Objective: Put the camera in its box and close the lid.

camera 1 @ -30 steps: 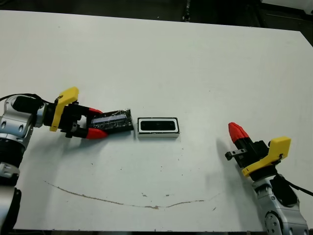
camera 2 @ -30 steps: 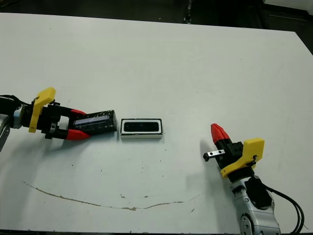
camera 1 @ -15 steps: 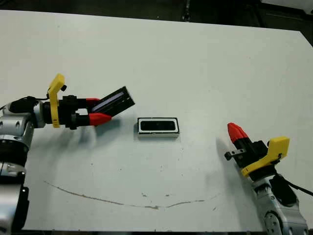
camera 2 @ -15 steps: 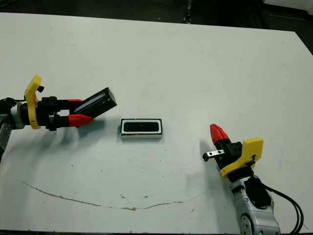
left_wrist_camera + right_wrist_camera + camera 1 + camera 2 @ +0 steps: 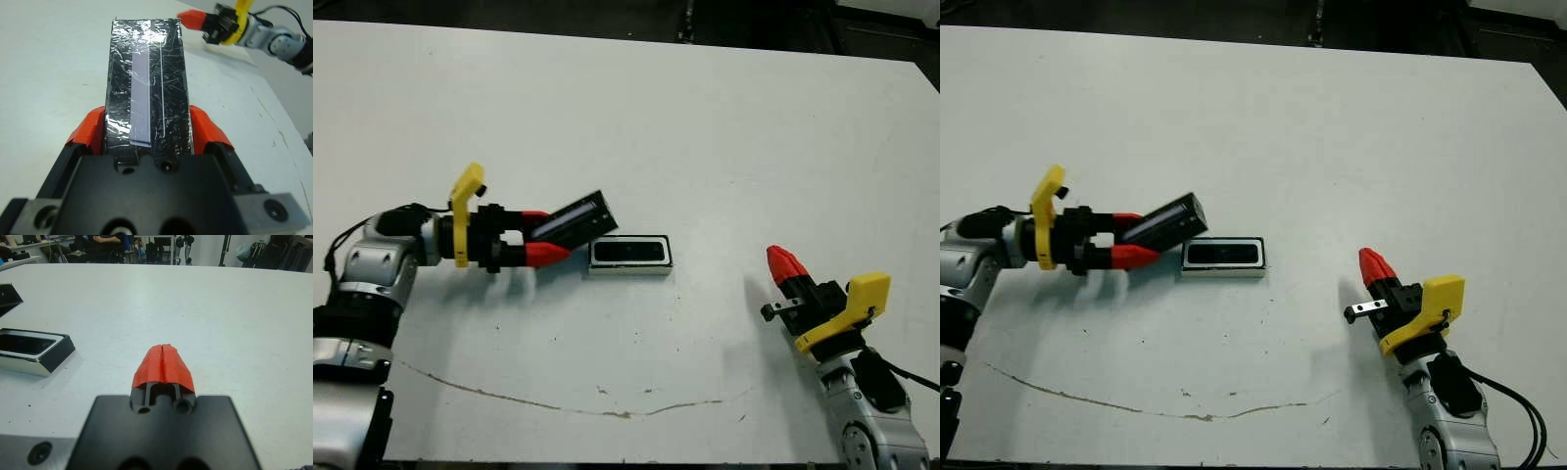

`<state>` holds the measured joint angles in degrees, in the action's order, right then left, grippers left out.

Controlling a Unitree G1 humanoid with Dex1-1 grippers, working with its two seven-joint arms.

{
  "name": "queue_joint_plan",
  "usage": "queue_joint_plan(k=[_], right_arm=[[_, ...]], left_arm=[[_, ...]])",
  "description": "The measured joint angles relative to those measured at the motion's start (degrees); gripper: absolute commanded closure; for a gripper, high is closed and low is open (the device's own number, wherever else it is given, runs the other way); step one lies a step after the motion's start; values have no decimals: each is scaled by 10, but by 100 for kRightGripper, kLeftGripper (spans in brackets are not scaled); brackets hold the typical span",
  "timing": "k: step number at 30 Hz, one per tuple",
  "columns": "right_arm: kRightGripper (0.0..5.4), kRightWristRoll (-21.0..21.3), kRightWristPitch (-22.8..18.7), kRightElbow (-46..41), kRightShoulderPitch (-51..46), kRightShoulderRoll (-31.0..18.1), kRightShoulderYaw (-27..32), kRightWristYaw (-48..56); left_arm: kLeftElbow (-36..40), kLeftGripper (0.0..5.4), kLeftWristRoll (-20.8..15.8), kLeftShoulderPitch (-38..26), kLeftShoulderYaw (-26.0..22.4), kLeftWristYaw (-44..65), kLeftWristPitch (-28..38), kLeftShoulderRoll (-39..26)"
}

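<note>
The box (image 5: 628, 271), a white-walled tray, sits mid-table with the camera (image 5: 629, 252) lying flat inside it, dark face up. My left gripper (image 5: 552, 236) is shut on the lid (image 5: 578, 219), a black crinkly cover with a pale stripe (image 5: 140, 98). The lid is held off the table and tilted, its far end close to the box's left end. Red fingers (image 5: 89, 130) clamp the lid's two long sides. My right gripper (image 5: 783, 264) rests shut and empty at the right, well away from the box (image 5: 49, 361).
A thin brownish scratch line (image 5: 558, 403) runs along the table near its front edge. The dark back edge of the table (image 5: 705, 39) lies far behind. Beyond the table, chairs and stands show in the right wrist view.
My left gripper has lifted the lid a little from just beside the box, tilted it and moved it slightly rightwards. The right gripper, box and camera have stayed put.
</note>
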<state>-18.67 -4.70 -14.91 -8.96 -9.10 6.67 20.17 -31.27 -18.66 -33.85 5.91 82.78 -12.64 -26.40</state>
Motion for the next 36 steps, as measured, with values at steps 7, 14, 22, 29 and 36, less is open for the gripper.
queue_joint_plan(k=[7, 14, 22, 29, 36], right_arm=[[540, -1, 0, 0, 0, 0, 0, 0], [540, -5, 0, 0, -1, 0, 0, 1], [540, -5, 0, 0, -1, 0, 0, 1], [540, -5, 0, 0, -1, 0, -1, 0], [540, -5, 0, 0, -1, 0, -1, 0]], left_arm=[[-22, 222, 16, -17, 13, -2, 26, 13], [-46, 222, 42, -39, 33, -8, 58, 24], [-53, 222, 55, -52, 49, -11, 59, 36], [-45, 222, 64, -61, 68, -17, 56, 46], [-28, 222, 71, -61, 77, -19, 52, 46]])
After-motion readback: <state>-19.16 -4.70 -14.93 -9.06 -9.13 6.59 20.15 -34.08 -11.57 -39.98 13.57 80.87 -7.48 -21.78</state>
